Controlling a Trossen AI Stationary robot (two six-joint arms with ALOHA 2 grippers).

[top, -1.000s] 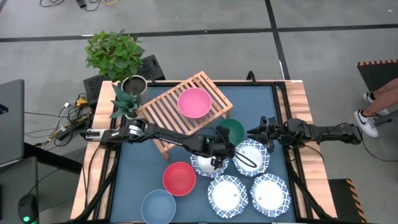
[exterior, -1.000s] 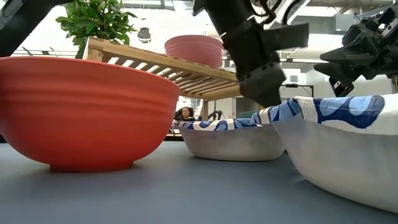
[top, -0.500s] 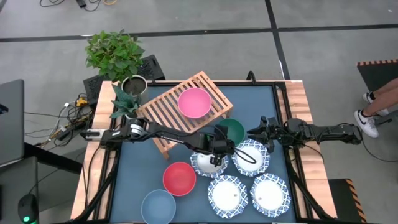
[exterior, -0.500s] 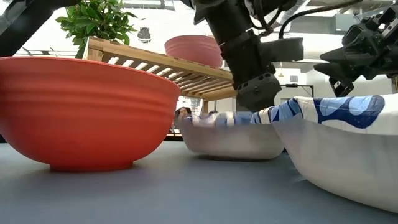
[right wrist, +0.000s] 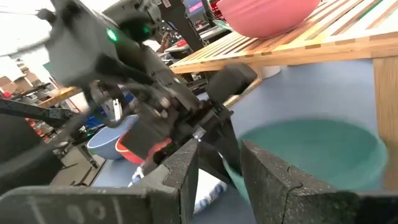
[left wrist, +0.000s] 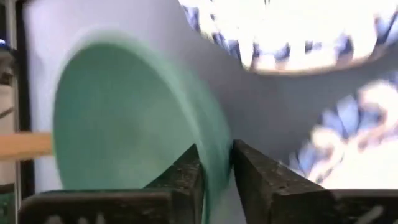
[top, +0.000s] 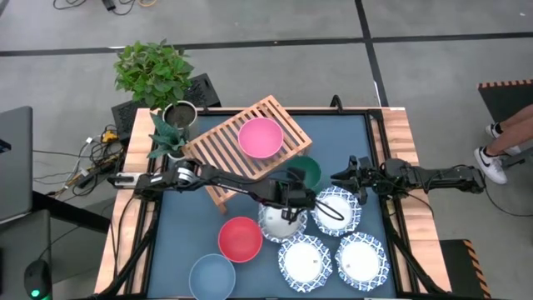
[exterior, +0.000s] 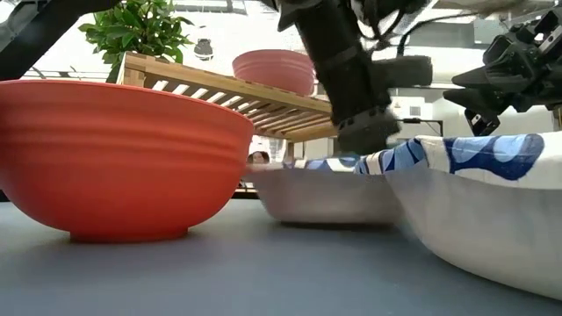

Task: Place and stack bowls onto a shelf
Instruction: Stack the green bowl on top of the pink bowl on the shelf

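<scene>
While the left gripper [top: 293, 200] reaches to mid-table, its two dark fingers [left wrist: 186, 177] pinch the rim of the round dark green bowl [left wrist: 134, 118], the thin edge standing between the two pads in the left wrist view. That bowl sits on the dark blue tabletop [top: 175, 242] just beside the near corner of the low shelf of light wooden slats [top: 225, 142], partly under its edge as seen from above. Left arm: stretched low from the table's left side across to the centre, wrist above a shallow white dish with a blue patterned rim [top: 279, 223]. Right gripper [top: 343, 177]: fingers spread, holding nothing, hovering at the table's right side, the arm extended level from that edge. On the shelf: one round pink bowl [top: 261, 137]. On the tabletop: a plain round red bowl [top: 240, 238] and a round grey-blue bowl [top: 211, 277] toward the front left; three further blue-rimmed white dishes [top: 337, 210], [top: 306, 260], [top: 361, 260] grouped at the front right, close together. At the table's rear left corner: a metal plant pot [top: 179, 115] with a green leafy plant.
</scene>
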